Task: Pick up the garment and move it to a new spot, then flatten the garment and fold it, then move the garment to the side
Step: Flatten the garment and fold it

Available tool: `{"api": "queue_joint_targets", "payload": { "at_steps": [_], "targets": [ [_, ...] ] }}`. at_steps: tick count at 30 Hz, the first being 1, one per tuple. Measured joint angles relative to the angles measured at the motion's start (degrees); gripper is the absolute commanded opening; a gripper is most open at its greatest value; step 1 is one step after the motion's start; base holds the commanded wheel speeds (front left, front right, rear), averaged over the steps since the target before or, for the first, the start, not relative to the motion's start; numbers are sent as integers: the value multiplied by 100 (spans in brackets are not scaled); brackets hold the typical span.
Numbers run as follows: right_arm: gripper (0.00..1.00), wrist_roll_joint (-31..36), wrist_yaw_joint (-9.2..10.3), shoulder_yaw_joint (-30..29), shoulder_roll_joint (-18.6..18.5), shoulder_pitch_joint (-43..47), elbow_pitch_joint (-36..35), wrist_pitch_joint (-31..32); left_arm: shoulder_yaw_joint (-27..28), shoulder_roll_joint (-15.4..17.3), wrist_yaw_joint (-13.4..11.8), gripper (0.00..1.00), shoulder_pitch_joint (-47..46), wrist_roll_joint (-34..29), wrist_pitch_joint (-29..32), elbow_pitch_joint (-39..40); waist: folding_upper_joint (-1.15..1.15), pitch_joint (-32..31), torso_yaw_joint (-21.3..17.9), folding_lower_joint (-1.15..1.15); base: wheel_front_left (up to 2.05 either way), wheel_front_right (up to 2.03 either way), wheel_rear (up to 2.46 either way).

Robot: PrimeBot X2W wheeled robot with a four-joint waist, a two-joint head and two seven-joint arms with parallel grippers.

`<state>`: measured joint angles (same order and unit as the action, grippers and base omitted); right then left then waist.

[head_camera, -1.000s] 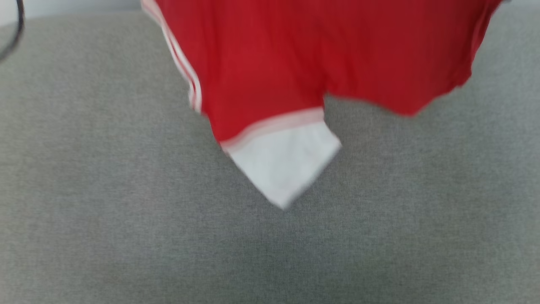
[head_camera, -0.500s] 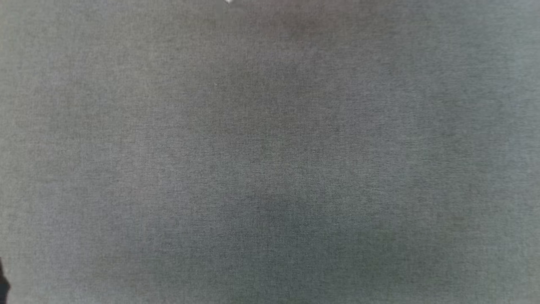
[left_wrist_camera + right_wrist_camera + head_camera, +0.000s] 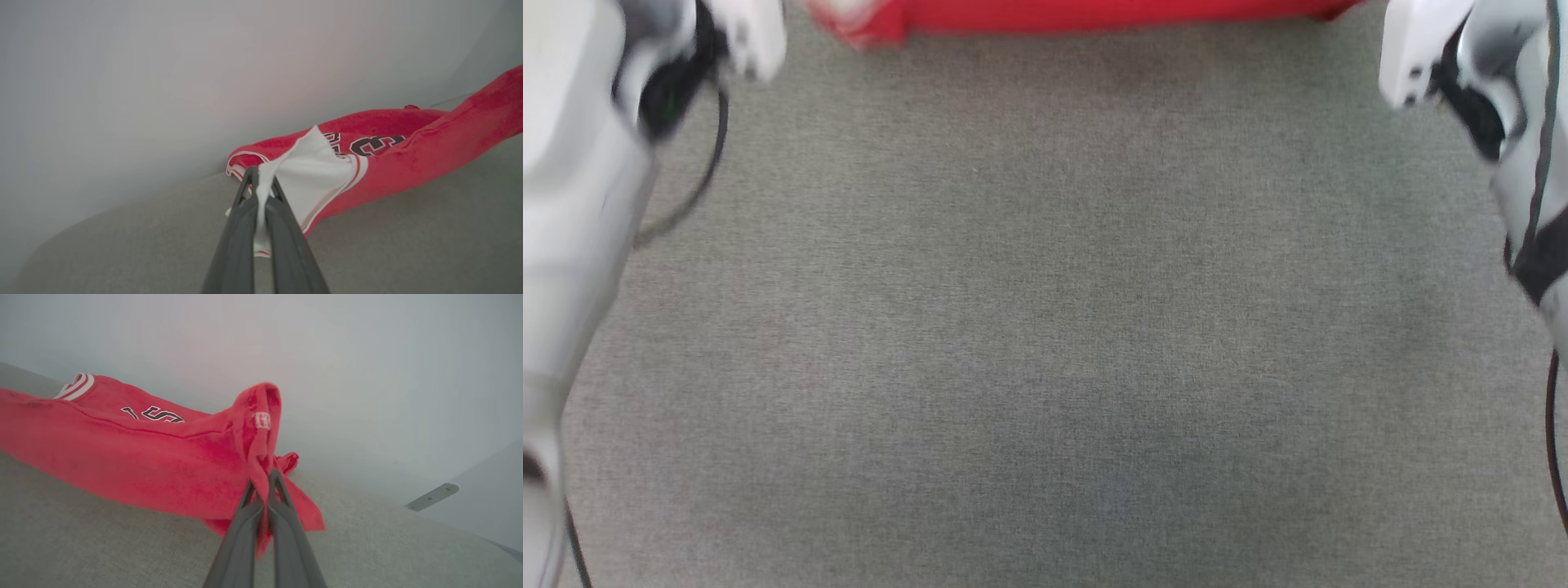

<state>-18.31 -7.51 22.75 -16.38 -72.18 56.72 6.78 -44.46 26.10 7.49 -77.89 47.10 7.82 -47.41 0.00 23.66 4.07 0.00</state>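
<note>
Now the garment [image 3: 1094, 15] shows in the head view as a narrow red band at the far edge of the grey surface [image 3: 1045, 343]. A second ago it filled the far half of that view, hanging over the surface with a white sleeve dangling. Half a second ago little but bare surface was visible, with a white speck at the far edge. The whole head picture has shifted between those moments, so the camera has moved, and how much of the change is the garment's own I cannot tell. Both pale forearms have come into that view, the left forearm [image 3: 572, 204] over the surface's left side, the right forearm [image 3: 1519, 163] over its right side.

From the left wrist, the left gripper [image 3: 261, 179] has its two dark fingers pressed together on the white sleeve [image 3: 314, 171], cloth pinched between them. The garment runs on along the back of the surface, where it meets a pale wall [image 3: 163, 81], part of the black number print [image 3: 376, 143] facing up. From the right wrist, the right gripper [image 3: 262, 477] is likewise clamped on a bunched red corner that peaks above its fingertips.
</note>
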Motion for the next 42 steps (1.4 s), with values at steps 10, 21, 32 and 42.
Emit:
{"api": "queue_joint_targets", "payload": {
  "at_steps": [10,21,32,42],
  "targets": [
    [0,-1711,0,626,-895,1742,-1856,1591,-477,1217,-323,0,2147,1439,1782,2056,0,-307,8,0,0,0,0],
    [0,-2353,1,-7,-1824,3902,-4151,2758,-581,2331,-2117,0,4235,2001,2192,5236,0,-409,-64,0,0,0,0],
    [0,-2616,1,-677,-2173,5743,-5582,3626,-875,2870,-3121,0,5672,2265,2089,6741,0,-434,-109,0,0,0,0],
    [0,-2434,1,-1591,-1767,6182,-6375,3840,-259,3533,-3114,0,4757,1869,2118,7132,0,-488,-169,0,0,0,0]
  ]
}}
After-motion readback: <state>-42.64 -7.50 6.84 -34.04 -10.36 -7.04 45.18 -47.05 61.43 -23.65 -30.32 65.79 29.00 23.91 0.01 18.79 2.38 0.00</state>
